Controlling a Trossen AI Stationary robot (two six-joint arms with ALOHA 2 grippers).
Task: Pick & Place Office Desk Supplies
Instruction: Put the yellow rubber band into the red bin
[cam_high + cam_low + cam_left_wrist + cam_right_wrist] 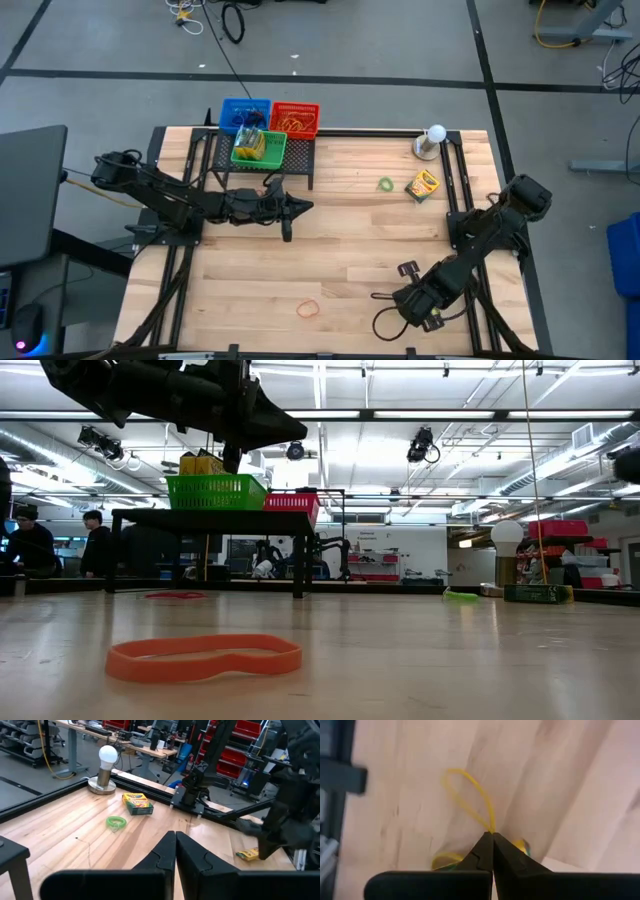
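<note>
Currently the main risk sits at the right gripper (493, 836): its fingers are pressed together on a thin yellow rubber band (470, 802), pinching only one end of the loop. The band could slip free on lifting, because so little of it is caught, or it could stretch and snap off the table (340, 260).

In the high view the right arm reaches down to the lower right of the frame, its gripper (408, 300) low over the wood near the front edge. The left arm stretches across the left centre, its gripper (300, 207) pressed together and empty, just in front of a black rack (262, 166) carrying green (259, 148), blue (243, 111) and red (294, 120) baskets.

Other supplies remain loose: an orange rubber band (308, 308) at lower centre, a green rubber band (385, 184) and a crayon box (422, 184) at upper right, beside a white light bulb on a round base (432, 141).
</note>
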